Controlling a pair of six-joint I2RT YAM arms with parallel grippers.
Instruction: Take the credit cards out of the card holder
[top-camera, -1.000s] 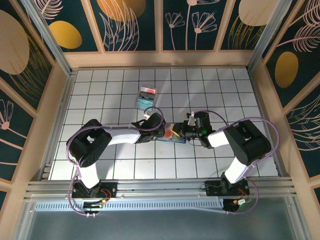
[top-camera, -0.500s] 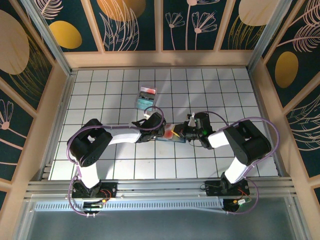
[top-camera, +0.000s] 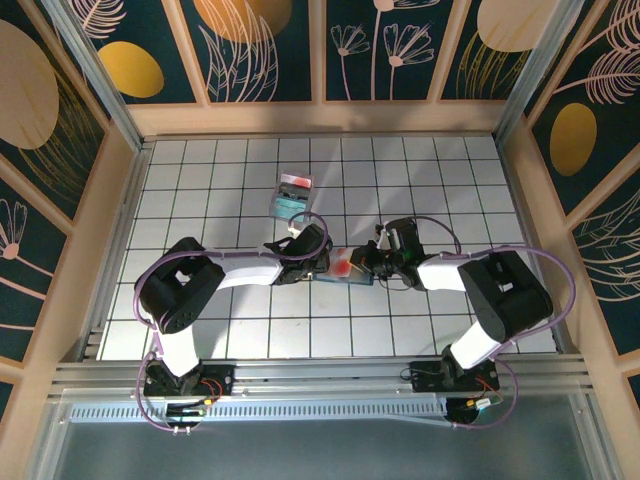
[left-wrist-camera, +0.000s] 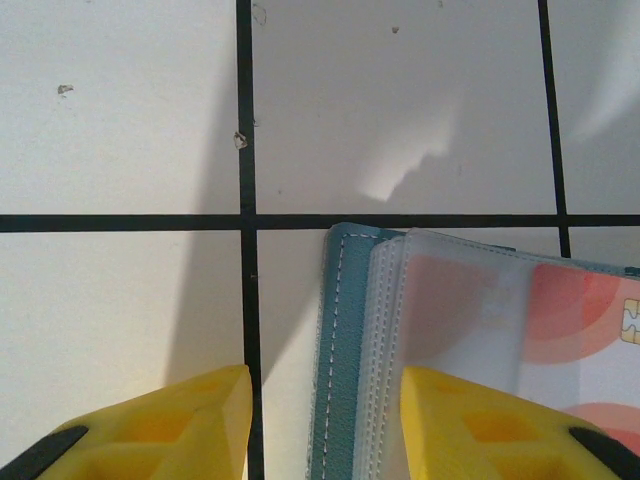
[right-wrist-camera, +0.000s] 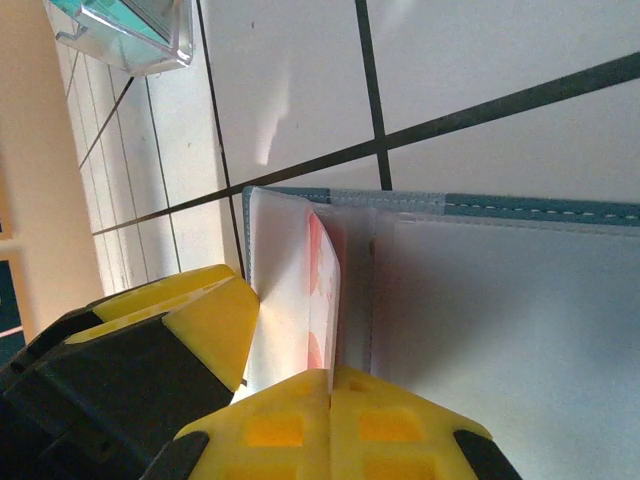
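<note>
The card holder (top-camera: 345, 270) lies open and flat in the middle of the tabletop (top-camera: 200, 200), right between the two arms. The clear box (top-camera: 292, 193) sits well apart, further back.

The left gripper (left-wrist-camera: 325, 430) has its jaws partway apart, straddling the holder's stitched teal edge (left-wrist-camera: 335, 350). One finger (left-wrist-camera: 200, 420) is over bare tile and the other (left-wrist-camera: 480, 430) is on the clear sleeve. My guess is it's there to pin the holder down so it doesn't slide when the other arm tugs.

The right gripper (right-wrist-camera: 290, 370) has its jaws pinched tight on a thin white-and-salmon sheet at the pocket mouth. I read that as the credit card (right-wrist-camera: 318, 270), gripped by its edge so it can slide straight out. Much of it is already out of the plastic (left-wrist-camera: 560, 310), so the pull looks well under way.
</note>
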